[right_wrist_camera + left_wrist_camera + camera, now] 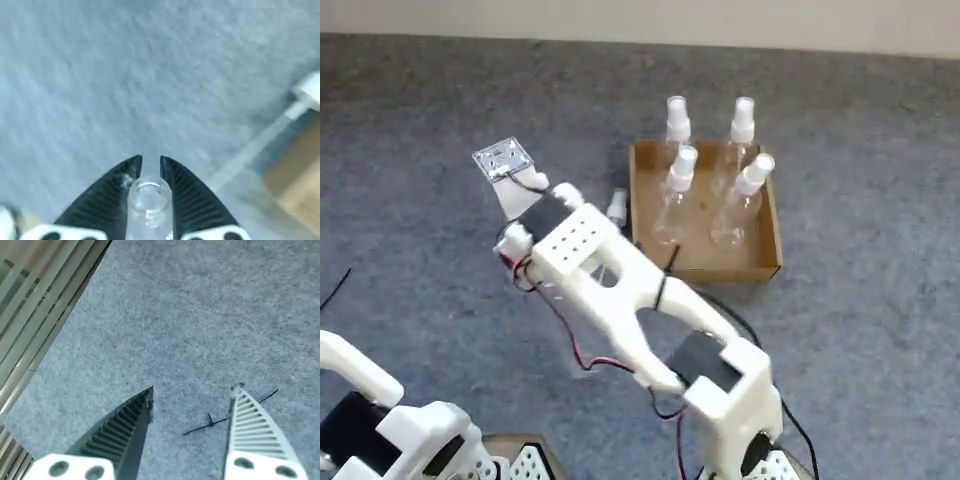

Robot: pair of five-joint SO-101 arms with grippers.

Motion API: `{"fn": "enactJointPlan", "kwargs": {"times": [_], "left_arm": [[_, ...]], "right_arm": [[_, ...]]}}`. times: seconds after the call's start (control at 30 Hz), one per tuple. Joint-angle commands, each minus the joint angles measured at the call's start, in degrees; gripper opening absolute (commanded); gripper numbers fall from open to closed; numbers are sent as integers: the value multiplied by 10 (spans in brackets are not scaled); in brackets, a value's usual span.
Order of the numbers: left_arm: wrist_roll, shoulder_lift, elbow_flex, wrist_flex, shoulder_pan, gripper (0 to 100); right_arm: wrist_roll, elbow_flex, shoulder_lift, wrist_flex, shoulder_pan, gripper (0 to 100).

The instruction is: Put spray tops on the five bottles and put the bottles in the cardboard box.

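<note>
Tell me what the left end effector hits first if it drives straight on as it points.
The left end effector would likely meet bare grey carpet, close to the thin black cable tie.

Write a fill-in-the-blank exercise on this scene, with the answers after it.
The box holds ___ bottles with spray tops.
The right gripper is shut on a bottle whose neck has no ___.
The left gripper is ___, holding nothing.
Only ___ bottle is outside the box.
Answers: four; top; open; one.
</note>
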Motion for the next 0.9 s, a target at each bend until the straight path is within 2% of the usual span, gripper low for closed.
{"fn": "enactJointPlan", "kwargs": {"times": [0.0, 0.07, 0.17, 0.27, 0.37, 0.47, 0.63, 0.73, 0.87], "left_arm": [[-2, -8, 24, -10, 23, 226], [-2, -9, 36, -9, 44, 226], [-2, -9, 48, 11, 91, 226], [0, -10, 35, 83, 161, 226], [3, -27, 15, 148, 245, 226], [55, -58, 7, 180, 337, 226], [123, -85, 11, 178, 515, 225], [163, -52, 11, 157, 599, 225], [220, 35, 11, 76, 656, 225]], "right_arm": [[110, -53, -107, 103, 50, 5], [136, -84, -152, 164, 83, 5], [191, -96, -219, 175, 152, 5], [235, -18, -265, 175, 233, 5], [318, 74, -304, 175, 313, 5], [392, 142, -338, 174, 421, 5], [510, 161, -344, 161, 596, 5], [533, 162, -317, 76, 684, 5], [533, 197, -237, -43, 749, 5]]}}
